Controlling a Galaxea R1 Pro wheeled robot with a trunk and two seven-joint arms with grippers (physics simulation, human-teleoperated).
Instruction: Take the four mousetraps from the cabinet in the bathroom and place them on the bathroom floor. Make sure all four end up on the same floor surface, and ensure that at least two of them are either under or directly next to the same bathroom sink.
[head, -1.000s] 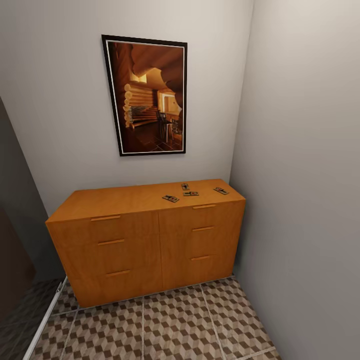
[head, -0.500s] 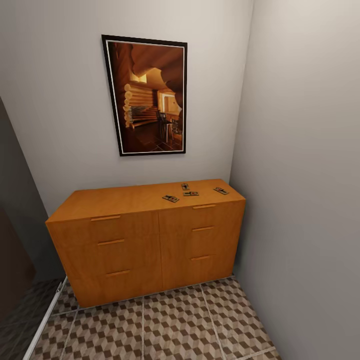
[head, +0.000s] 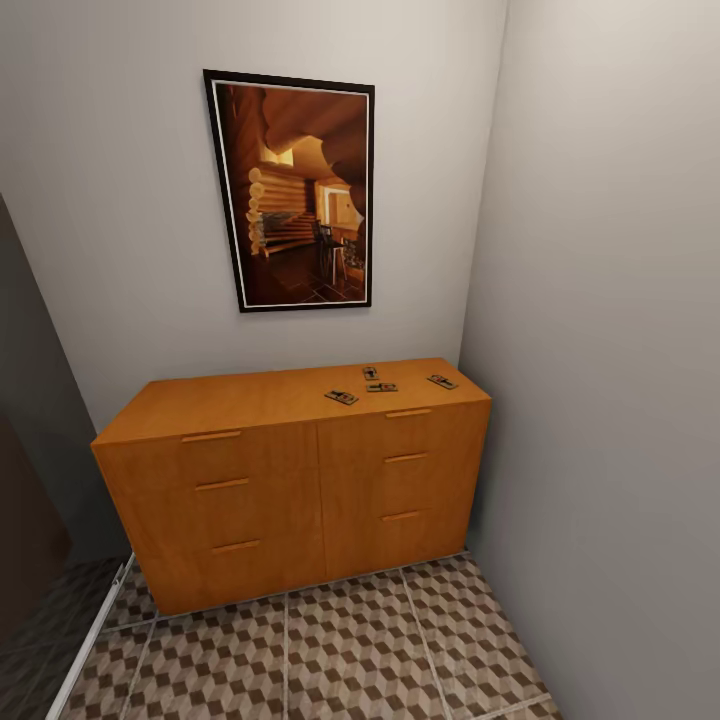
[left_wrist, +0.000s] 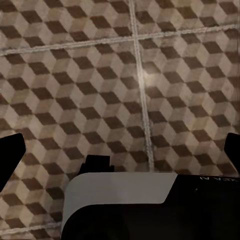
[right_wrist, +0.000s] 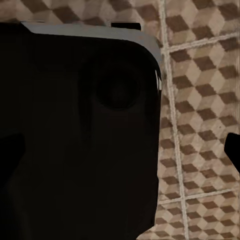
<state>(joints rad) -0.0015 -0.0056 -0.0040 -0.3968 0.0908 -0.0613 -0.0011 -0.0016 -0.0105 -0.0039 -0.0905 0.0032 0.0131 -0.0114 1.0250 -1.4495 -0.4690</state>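
Several mousetraps lie on the right half of the cabinet's top (head: 240, 400) in the head view: one (head: 341, 397) nearest the front, one (head: 381, 387) beside it, one (head: 370, 373) behind, and one (head: 442, 381) towards the right end. The cabinet is orange-brown and stands against the back wall with its drawers shut. Cube-patterned bathroom floor (head: 350, 650) spreads in front of it. My left gripper (left_wrist: 120, 156) hangs open over the floor tiles, holding nothing. My right gripper (right_wrist: 120, 152) is open too, over the tiles and beside my own dark body.
A framed picture (head: 295, 190) hangs above the cabinet. A grey wall (head: 600, 400) runs close along the right side. At the left, a pale threshold strip (head: 90, 640) borders a darker floor area (head: 30, 600). My white-and-black base (left_wrist: 125, 200) sits below the left gripper.
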